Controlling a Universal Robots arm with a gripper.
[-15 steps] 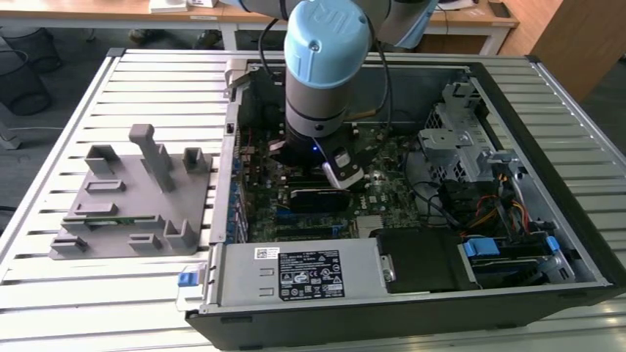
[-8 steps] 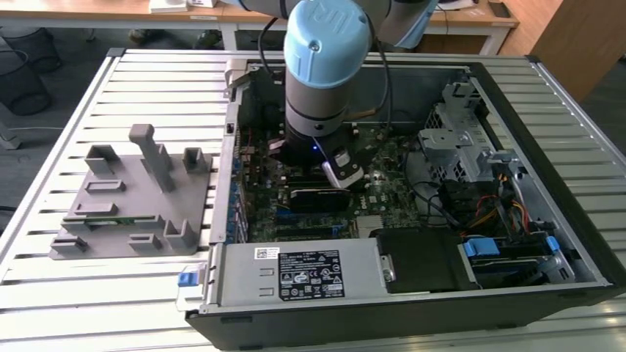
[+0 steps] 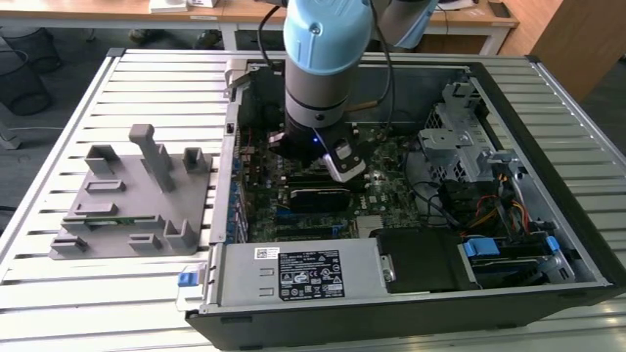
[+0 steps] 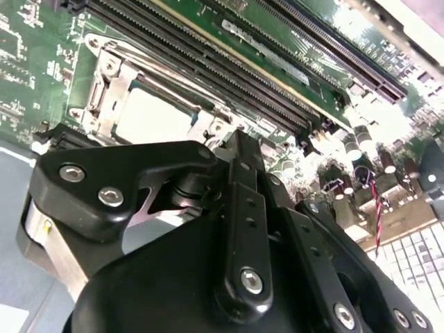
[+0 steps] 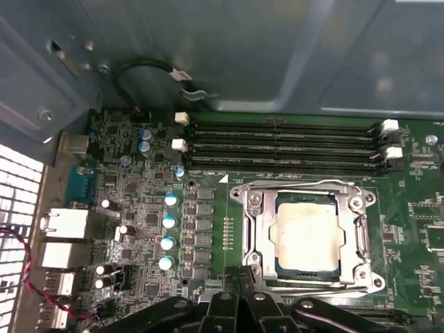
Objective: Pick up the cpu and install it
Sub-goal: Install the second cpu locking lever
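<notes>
Cpu (image 5: 306, 234) already sits in the socket frame (image 5: 305, 187) on the motherboard (image 5: 139, 201). We see gripper (image 5: 239, 295) just beside it, jaws together, holding nothing. We judge it light, stiff, thin, fragile; take it by the edges.

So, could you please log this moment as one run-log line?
claw: just beside socket frame, inside computer case | cpu: seated in socket | memory slots: empty
</notes>
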